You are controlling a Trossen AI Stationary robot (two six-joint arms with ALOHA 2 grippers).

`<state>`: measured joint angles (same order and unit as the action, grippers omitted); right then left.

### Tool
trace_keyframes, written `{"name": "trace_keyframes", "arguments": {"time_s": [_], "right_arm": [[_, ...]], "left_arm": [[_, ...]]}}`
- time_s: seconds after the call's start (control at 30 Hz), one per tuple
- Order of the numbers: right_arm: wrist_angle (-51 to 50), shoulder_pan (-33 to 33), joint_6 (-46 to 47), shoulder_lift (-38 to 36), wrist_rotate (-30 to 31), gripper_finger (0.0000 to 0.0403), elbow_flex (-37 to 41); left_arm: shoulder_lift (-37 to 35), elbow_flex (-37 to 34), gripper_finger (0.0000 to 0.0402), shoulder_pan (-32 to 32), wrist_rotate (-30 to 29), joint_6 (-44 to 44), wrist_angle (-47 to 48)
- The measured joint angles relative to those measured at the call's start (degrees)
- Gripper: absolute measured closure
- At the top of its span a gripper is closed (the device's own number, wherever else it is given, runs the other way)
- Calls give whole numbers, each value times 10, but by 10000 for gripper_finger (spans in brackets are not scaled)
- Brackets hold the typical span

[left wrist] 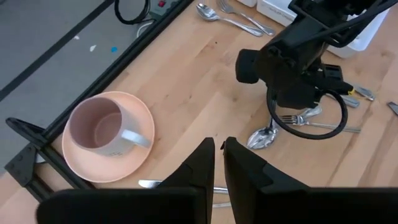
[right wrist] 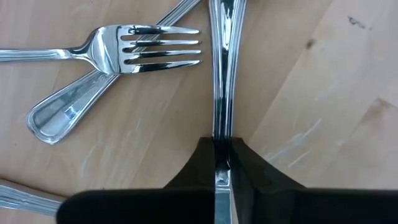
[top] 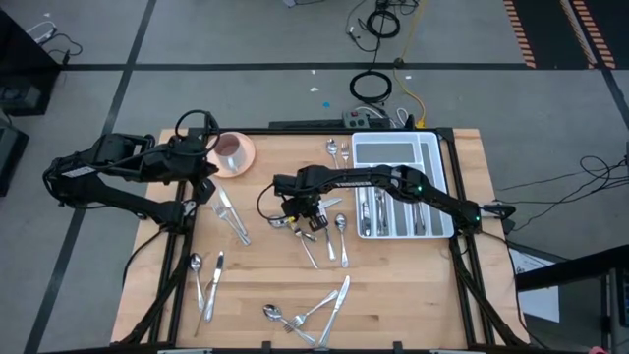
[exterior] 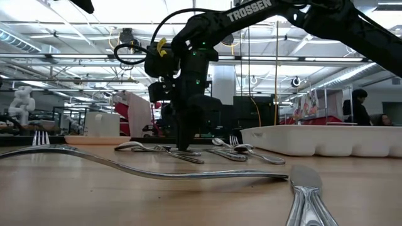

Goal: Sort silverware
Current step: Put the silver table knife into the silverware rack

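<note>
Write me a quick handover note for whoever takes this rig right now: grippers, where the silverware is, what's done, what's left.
Right gripper: down at the table's middle, shut on a silverware handle, piece not yet lifted.
Left gripper: slightly open, empty, waiting near the pink saucer with cup.
Done: several pieces lie in the white tray.
Left: most silverware is loose on the table: a fork beside the grip, more pieces along the near edge, the left side and by the tray.

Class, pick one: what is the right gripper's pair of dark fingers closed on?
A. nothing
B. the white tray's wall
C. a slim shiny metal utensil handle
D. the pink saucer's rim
C: in the right wrist view the right gripper pinches a slim shiny silver-metal utensil handle lying on the wooden table.
</note>
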<state>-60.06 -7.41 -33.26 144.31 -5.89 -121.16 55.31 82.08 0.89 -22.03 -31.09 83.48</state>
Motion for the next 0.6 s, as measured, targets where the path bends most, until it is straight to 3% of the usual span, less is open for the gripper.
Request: {"name": "trace_keyframes", "arguments": {"time_s": [0.6], "right_arm": [[-1, -11, 12, -25, 50, 402, -19]], "left_arm": [[0, 0, 361, 0, -5, 3, 0]]}}
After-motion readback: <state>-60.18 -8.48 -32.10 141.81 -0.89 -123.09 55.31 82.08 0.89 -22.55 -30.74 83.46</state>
